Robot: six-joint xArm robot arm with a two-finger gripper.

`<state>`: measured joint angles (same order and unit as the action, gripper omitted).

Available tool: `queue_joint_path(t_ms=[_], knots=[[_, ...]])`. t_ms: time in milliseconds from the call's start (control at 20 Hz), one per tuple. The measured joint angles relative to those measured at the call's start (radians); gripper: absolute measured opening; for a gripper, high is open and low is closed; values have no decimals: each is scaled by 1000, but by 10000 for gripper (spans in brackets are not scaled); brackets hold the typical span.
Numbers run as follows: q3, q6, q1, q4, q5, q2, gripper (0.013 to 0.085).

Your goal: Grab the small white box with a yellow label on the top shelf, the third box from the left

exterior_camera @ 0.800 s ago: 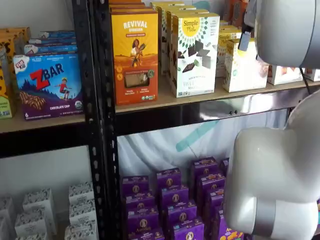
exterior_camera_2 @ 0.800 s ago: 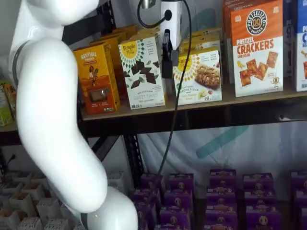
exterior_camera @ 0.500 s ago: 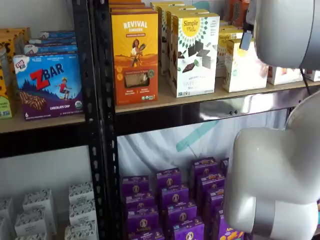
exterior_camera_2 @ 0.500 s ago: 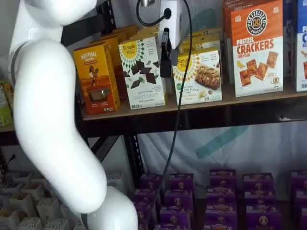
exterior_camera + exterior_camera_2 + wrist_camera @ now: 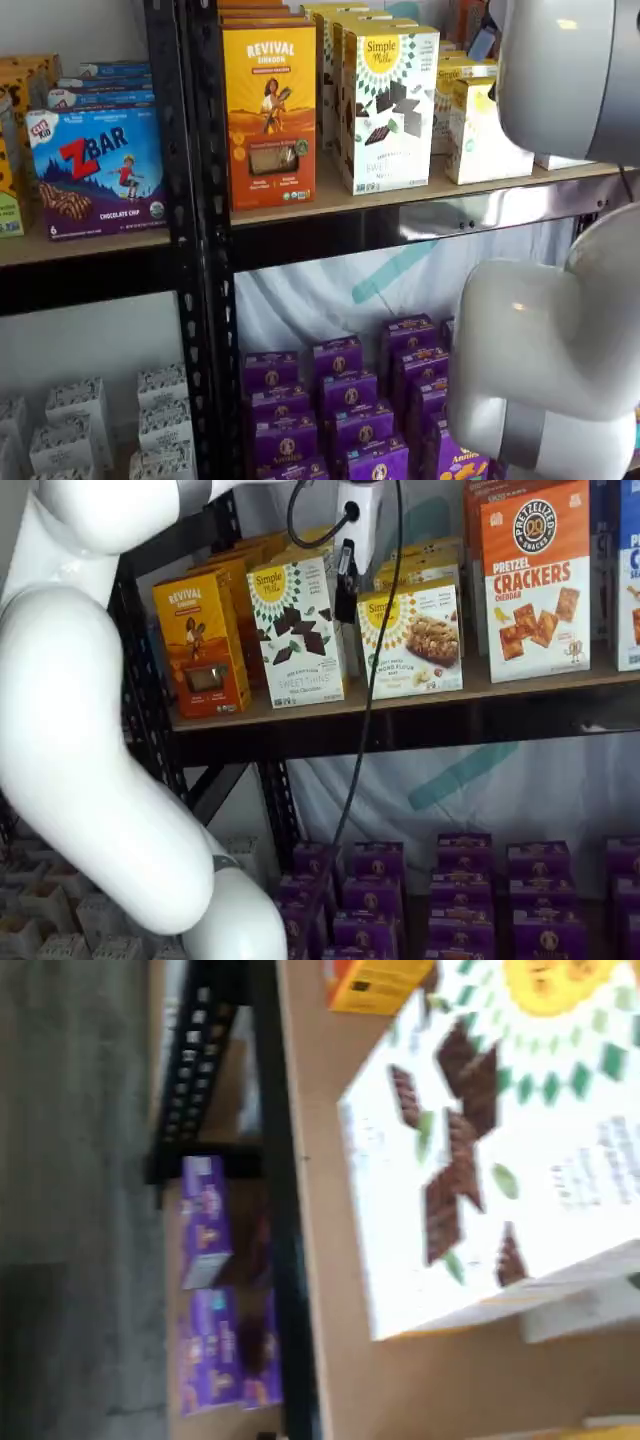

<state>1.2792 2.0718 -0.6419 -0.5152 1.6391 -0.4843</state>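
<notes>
Since the earlier frames, the white-bodied gripper with black fingers (image 5: 346, 580) has climbed a bit, hanging just left of the short white carton with the yellow sunburst logo (image 5: 412, 642) on the tan wooden top shelf (image 5: 520, 685). Fingers show side-on, so their spread can't be told. Best bet: centre over the carton before dropping. Room looks tight, with the taller white box with chocolate pieces (image 5: 296, 632) right beside it and the orange cracker box (image 5: 535, 580) close by.

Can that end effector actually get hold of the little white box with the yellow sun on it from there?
Probably yes. The end effector hangs just beside the small white box, at its upper left corner, with nothing between them. The taller chocolate box stands close, leaving a narrow gap.
</notes>
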Motion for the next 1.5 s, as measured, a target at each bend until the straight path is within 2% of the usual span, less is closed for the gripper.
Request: queue_joint_path(t_ms=[100,350,600,850,1050,1250,1500], knots=[[2,5,9,-3,-50,18,850],[33,5,49,33,-132,84,850],[148,-17,88,127,-78,202,850],[209,-38,125,216,-24,264,850],[208,-52,146,249,-11,273,850],[232,-73,177,312,28,294,850],[247,-77,182,323,35,307,850]])
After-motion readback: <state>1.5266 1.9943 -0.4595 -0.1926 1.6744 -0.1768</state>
